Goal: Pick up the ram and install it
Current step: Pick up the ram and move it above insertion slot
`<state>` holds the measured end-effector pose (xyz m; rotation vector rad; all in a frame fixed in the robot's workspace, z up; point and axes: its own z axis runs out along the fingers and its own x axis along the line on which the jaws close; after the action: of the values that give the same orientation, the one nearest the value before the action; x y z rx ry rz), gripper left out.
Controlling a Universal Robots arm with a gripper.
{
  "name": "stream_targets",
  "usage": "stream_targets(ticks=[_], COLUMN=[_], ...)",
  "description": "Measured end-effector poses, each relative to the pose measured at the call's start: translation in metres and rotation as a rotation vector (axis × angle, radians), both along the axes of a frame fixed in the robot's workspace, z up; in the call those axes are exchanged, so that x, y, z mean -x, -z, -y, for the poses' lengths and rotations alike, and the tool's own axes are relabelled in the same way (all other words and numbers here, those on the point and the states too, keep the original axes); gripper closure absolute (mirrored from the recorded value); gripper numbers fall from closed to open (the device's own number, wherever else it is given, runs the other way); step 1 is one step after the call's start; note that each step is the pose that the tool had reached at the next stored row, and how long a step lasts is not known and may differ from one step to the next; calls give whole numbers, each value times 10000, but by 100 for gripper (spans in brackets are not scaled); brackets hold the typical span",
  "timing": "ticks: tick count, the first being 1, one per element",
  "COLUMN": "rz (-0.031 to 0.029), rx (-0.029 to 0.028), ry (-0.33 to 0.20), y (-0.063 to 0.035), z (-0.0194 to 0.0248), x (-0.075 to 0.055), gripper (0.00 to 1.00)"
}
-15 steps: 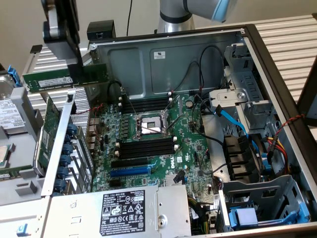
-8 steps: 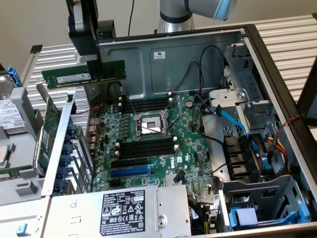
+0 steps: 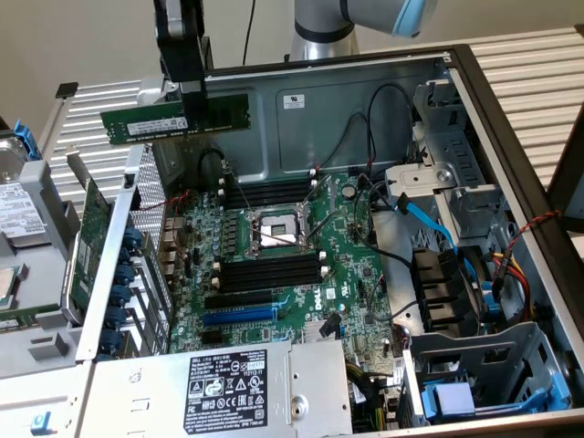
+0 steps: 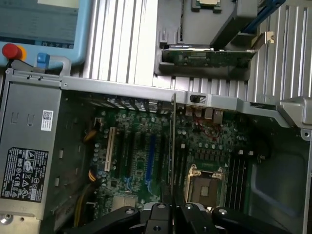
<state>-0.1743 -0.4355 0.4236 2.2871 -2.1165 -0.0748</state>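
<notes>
Clamped in the hand (image 3: pixel 191 114): the ram (image 3: pixel 173 119), level, raised above the open computer case (image 3: pixel 365 87). Below the hand, well apart: motherboard (image 3: pixel 292 274), its bare CPU socket (image 3: pixel 278 230) between black memory slots (image 3: pixel 269 271).

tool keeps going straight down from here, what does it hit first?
The tool holds the ram edge-down above the open case. Straight down, the ram's lower edge would probably meet the motherboard first, near the CPU socket and memory slots. Depth is unclear, so which one exactly is uncertain.
</notes>
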Motion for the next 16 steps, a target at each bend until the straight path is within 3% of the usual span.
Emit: stream_targets(ticks=[4, 11, 16], rz=[0, 5, 60], rx=[33, 40, 41], ry=[-1, 3, 82], y=[0, 0, 0], z=[-60, -113, -160], x=[-119, -319, -362], gripper=[87, 87, 87])
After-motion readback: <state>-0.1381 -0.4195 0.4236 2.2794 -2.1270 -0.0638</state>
